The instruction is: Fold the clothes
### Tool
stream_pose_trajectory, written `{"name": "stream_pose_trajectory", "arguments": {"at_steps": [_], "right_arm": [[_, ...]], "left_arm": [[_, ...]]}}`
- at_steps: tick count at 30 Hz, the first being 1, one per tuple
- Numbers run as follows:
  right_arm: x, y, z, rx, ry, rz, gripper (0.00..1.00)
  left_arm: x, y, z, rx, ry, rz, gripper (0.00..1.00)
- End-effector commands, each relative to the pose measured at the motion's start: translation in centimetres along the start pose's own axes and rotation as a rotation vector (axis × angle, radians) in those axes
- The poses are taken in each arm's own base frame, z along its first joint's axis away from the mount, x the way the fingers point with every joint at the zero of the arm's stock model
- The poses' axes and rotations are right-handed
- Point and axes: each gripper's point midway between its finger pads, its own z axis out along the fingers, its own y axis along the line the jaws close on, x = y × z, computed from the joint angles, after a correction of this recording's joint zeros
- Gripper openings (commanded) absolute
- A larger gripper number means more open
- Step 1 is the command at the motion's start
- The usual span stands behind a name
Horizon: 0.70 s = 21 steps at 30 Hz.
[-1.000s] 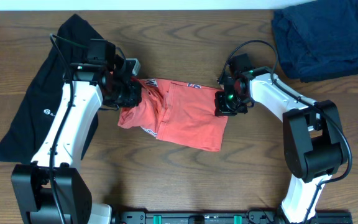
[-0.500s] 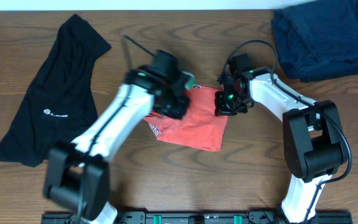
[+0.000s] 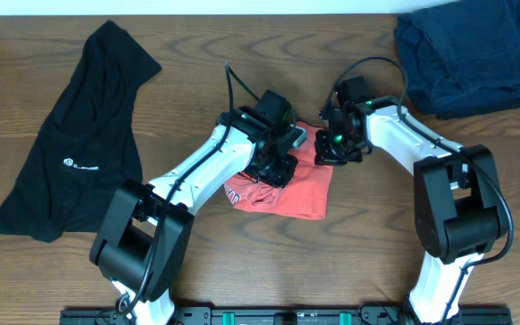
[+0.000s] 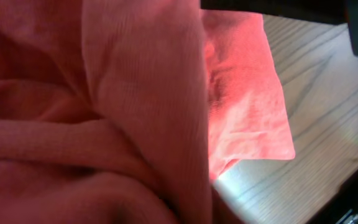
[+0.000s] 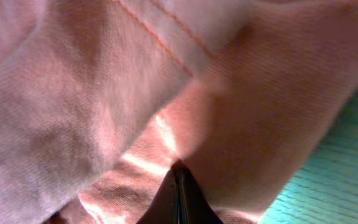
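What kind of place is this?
Likely a robot lab's laundry-folding bench: a left arm and right arm mounted at a wooden table, with a coral-red T-shirt and a black T-shirt laid out.

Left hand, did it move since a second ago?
Yes. The left hand swung right, away from the black T-shirt, and now sits close beside the right hand.

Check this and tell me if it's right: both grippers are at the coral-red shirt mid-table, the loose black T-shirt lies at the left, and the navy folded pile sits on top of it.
One thing is wrong. The navy folded pile lies alone in the far right corner, well apart from the black T-shirt, as the overhead view shows. The rest stands: the left gripper and right gripper are both at the coral-red shirt.
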Motion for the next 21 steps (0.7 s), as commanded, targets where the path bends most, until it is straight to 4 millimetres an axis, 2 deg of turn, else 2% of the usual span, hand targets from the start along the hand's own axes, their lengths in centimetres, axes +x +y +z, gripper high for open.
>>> {"name": "stream_pose_trajectory", "arguments": {"at_steps": [1,2,4,8,15,18,21], "right_arm": [[0.2,-0.8,0.5,-0.002,0.014,0.034,0.01],[0.2,-0.8,0.5,-0.002,0.013,0.034,0.01],[0.1,-0.8,0.5,-0.003,0.011,0.033,0.01],[0.0,-0.6,0.5,-0.015,0.006,0.03,0.01],[-0.9,-0.1,0.0,-0.023,-0.026,0.015,0.01],[-1.8,0.4,-1.3,-0.032,-0.066,-0.015,0.01],[-2.9,1.6,-3.9,-0.043,-0.131,-0.072,0.06]], "left_arm": [[-0.9,-0.7,-0.9,0.016,-0.022,0.0,0.69],[-1.1,-0.7,-1.2,0.016,-0.023,0.0,0.85],[-1.6,-1.0,-2.3,0.015,-0.032,-0.003,0.99],[-3.0,-1.6,-5.8,0.013,-0.078,-0.006,0.98],[-5.8,-1.4,-15.0,-0.006,-0.276,-0.021,0.98],[-6.3,0.0,-19.5,-0.028,-0.387,-0.051,0.98],[-5.9,2.7,-24.1,-0.074,-0.504,-0.116,0.98]]}}
